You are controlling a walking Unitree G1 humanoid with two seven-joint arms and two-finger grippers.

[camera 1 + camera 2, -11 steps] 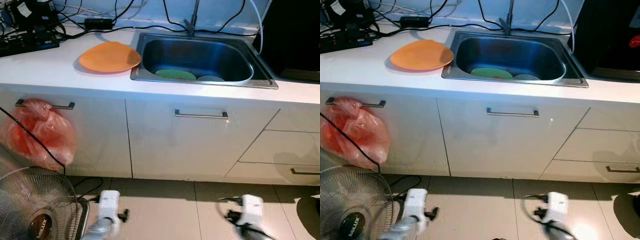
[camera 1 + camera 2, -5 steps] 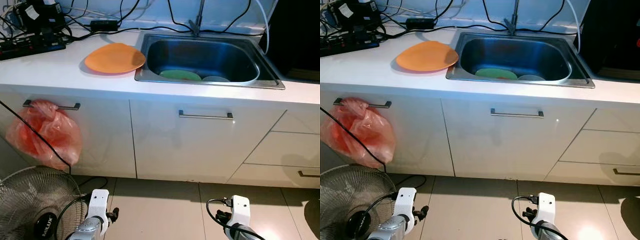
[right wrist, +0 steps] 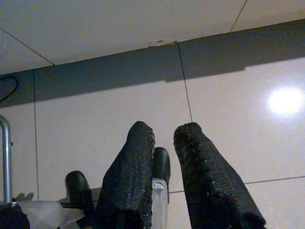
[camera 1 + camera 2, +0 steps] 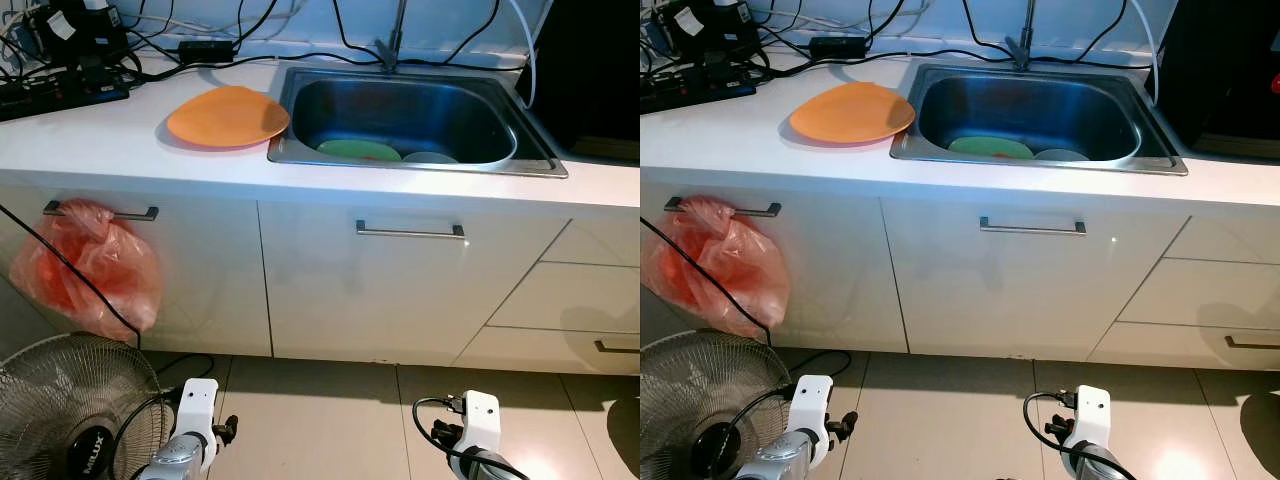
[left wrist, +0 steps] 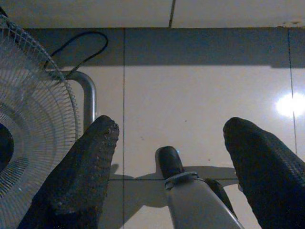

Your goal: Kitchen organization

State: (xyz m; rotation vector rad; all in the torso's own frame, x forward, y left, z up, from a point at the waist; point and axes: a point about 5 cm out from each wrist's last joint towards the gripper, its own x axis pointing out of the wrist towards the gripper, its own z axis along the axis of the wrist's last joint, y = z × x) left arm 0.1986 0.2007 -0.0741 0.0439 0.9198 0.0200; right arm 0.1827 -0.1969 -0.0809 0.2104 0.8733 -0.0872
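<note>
An orange plate [image 4: 227, 115] lies on the white counter [image 4: 100, 150], just left of the steel sink [image 4: 400, 166]. Inside the sink rest a green plate [image 4: 358, 150] and a pale dish [image 4: 430, 157]. Both arms hang low before the cabinets, their wrists at the bottom of the head views: left wrist [image 4: 196, 415], right wrist [image 4: 480, 425]. My left gripper [image 5: 171, 129] points at the tiled floor, open and holding nothing. My right gripper [image 3: 164, 131] also faces the floor, its fingers [image 3: 138, 152] close together, shut on nothing.
A red plastic bag [image 4: 85, 265] hangs from the left cabinet handle. A standing fan [image 4: 70, 415] is on the floor at lower left, its cable running up. Cables and a power strip [image 4: 60, 90] crowd the counter's back left. Drawers [image 4: 590, 300] sit at right.
The head camera shifted a little during the last second, so the counter sits slightly lower and to the right. Both arms were blurred low down, now they hang still.
</note>
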